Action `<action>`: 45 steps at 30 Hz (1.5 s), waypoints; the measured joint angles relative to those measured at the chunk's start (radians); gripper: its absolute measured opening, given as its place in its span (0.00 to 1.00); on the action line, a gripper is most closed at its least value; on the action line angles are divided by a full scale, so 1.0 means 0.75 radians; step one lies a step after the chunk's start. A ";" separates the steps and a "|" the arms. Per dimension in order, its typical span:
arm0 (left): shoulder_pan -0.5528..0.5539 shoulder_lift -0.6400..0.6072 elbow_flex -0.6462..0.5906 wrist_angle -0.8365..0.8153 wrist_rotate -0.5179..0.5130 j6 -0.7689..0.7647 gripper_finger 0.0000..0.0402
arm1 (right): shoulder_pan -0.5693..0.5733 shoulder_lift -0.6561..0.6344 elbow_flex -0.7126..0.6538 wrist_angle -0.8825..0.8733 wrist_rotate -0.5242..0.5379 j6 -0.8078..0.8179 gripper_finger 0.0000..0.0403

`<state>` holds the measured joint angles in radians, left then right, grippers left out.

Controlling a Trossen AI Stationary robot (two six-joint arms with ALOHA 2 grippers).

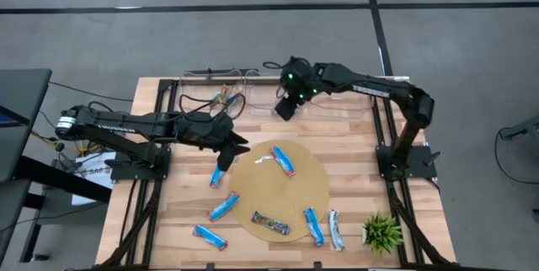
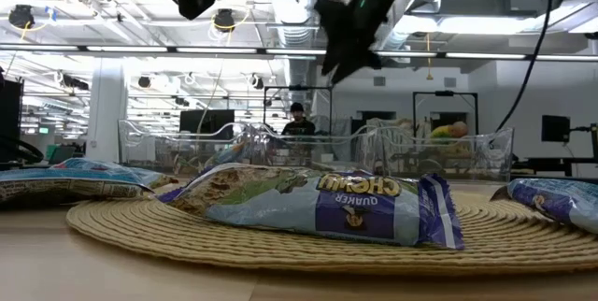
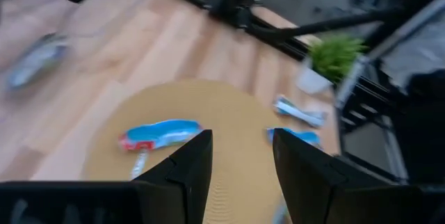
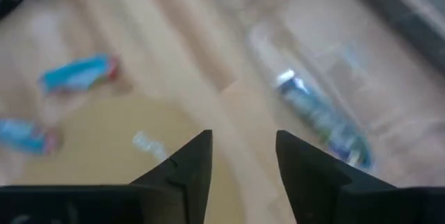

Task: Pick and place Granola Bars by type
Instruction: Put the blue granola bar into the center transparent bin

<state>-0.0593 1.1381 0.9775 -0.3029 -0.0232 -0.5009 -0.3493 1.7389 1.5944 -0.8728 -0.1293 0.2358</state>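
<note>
Clear bins at the table's far edge hold bars, blurred. The right gripper hovers there, open and empty. The left gripper, open, hangs over the round mat near a blue granola bar; others lie scattered.

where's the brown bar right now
In the high view the brown bar lies on the round mat's near edge, with a blue bar just to its right.

round woven mat, potted plant, clear bins
</note>
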 joint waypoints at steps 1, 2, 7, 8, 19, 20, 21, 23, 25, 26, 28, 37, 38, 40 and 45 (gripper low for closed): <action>0.000 0.000 0.000 0.015 0.034 0.017 0.36 | 0.038 -0.029 0.000 -0.044 0.000 0.002 0.38; 0.000 0.000 0.000 0.030 0.066 0.031 0.36 | 0.079 -0.056 0.001 -0.081 0.000 0.009 0.38; 0.000 0.000 0.000 0.049 0.180 0.092 0.36 | 0.331 -0.162 0.001 -0.259 -0.004 0.141 0.38; 0.000 0.000 0.000 0.048 0.203 0.102 0.36 | 0.385 -0.175 0.001 -0.286 -0.004 0.187 0.38; -0.029 0.002 0.000 0.026 0.445 0.314 0.36 | 0.907 -0.144 -0.002 -0.385 0.110 1.044 0.38; -0.033 0.008 0.000 0.025 0.476 0.332 0.36 | 0.948 -0.122 -0.002 -0.391 0.110 1.123 0.38; -0.035 0.013 0.000 0.021 0.508 0.346 0.36 | 0.984 -0.098 -0.001 -0.376 0.110 1.199 0.38; -0.038 0.017 0.000 -0.012 0.584 0.373 0.36 | 1.052 -0.039 0.001 -0.365 0.106 1.336 0.38; -0.040 0.036 0.002 0.005 0.652 0.400 0.36 | 1.107 0.026 -0.001 -0.352 0.103 1.457 0.39; -0.040 0.039 0.001 -0.015 0.680 0.412 0.36 | 1.131 0.058 -0.001 -0.345 0.103 1.506 0.39; -0.040 0.051 -0.001 -0.028 0.737 0.439 0.36 | 1.165 0.115 -0.001 -0.344 0.101 1.595 0.39; -0.042 0.109 0.001 -0.060 0.897 0.491 0.36 | 1.209 0.351 0.000 -0.300 0.097 1.779 0.41; -0.043 0.113 0.002 -0.063 0.898 0.497 0.36 | 1.208 0.369 -0.002 -0.301 0.092 1.780 0.41; -0.044 0.116 -0.001 -0.078 0.900 0.499 0.36 | 1.208 0.400 -0.002 -0.280 0.083 1.782 0.42; -0.046 0.123 -0.001 -0.068 0.900 0.514 0.36 | 1.213 0.477 -0.001 -0.249 0.054 1.781 0.42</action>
<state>-0.0937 1.2304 0.9771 -0.3538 0.6517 -0.1158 0.5602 2.0964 1.5936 -1.0596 -0.0887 1.5719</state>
